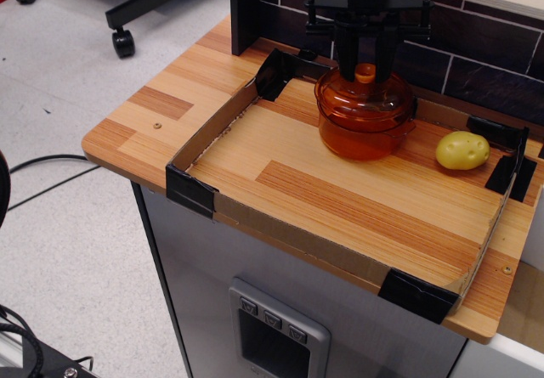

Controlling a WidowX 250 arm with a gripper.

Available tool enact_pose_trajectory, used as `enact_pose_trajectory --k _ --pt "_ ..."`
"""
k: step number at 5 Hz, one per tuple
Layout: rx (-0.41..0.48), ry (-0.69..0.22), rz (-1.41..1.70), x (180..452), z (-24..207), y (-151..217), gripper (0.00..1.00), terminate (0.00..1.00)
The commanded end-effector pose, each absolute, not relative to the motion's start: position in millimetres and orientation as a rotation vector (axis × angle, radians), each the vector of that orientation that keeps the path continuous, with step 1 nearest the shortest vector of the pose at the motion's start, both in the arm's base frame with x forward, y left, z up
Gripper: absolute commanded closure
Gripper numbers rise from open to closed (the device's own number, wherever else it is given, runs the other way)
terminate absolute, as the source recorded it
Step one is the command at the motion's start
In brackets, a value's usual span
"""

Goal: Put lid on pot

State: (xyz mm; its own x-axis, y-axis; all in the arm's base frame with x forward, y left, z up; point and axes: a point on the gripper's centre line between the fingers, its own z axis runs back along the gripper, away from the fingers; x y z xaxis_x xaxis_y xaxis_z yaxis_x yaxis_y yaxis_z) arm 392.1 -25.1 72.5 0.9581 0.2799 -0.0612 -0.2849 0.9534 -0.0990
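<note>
Lid [365, 93] atop pot [364, 132]; end effector [365, 65] directly above, clamped on its knob

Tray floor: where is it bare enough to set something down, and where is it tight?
The widest bare stretch runs from the pot forward to the tray front wall and across to its left wall. A smaller patch lies in front of the potato. The back is crowded: the claw sits over the lid, potato close by.

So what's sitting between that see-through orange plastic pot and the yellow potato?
Nothing. In the one camera view, only bare wooden board lies between the round translucent orange pot and the yellow potato.
</note>
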Motion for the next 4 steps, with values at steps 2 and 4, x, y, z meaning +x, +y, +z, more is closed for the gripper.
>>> enact_pose_trajectory --k 2,4 --pt "-0.091 -0.003 0.277 399.8 82.8 -23.1 1.00 0.00" --pt "-0.084 -0.001 0.294 407.0 79.9 -25.2 1.00 0.00"
